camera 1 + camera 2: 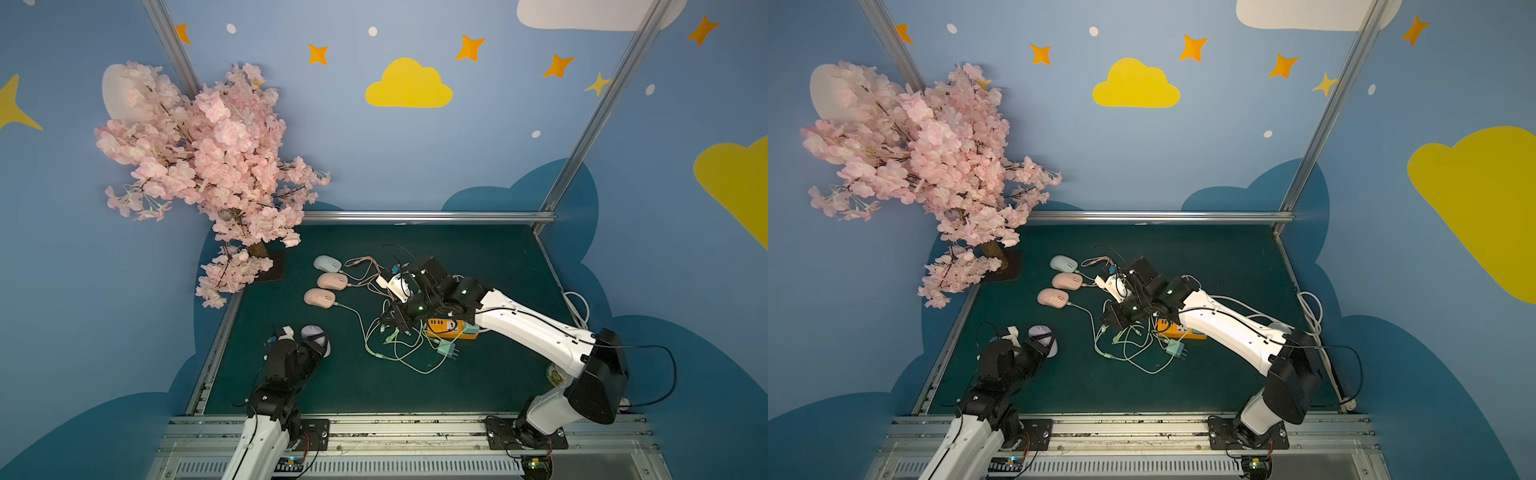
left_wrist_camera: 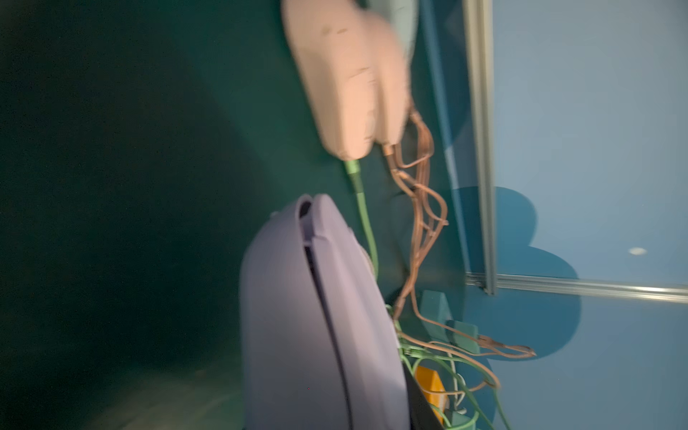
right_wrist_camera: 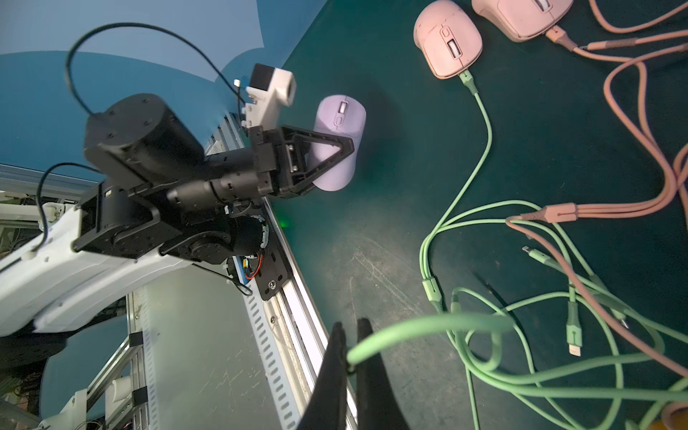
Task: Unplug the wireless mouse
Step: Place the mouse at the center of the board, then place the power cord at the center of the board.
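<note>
Since the lilac mouse (image 3: 340, 111) sits clamped in the left pincer (image 3: 335, 145) while the right pincer (image 3: 351, 344) is clenched on a strand of green cable (image 3: 428, 324), the coming move turns on how these two holds lie to each other. From the right pincer the mouse lies ahead of the fingertips and well apart, with bare tabletop (image 3: 372, 242) between. In the left pincer it sits between the fingers, so the left arm is the nearer one and the only one touching it. The mouse's long axis runs across the left pincer's fingers, not along them. Its wheel end points toward a pink mouse (image 3: 448, 41) lying beyond it, apart. No plug shows at the lilac mouse's wheel end in the right wrist view, so I judge it free of its lead. Whether the strand in the right pincer belongs to it I cannot tell, since the strand's tip is hidden. The pink mouse, by contrast, has a green plug (image 3: 467, 78) seated in its front. Whether the lilac mouse rests on the tabletop or hangs just above it is unclear. The next step probably needs only that the two pincers draw no closer along the mouse's long axis, then a release.
</note>
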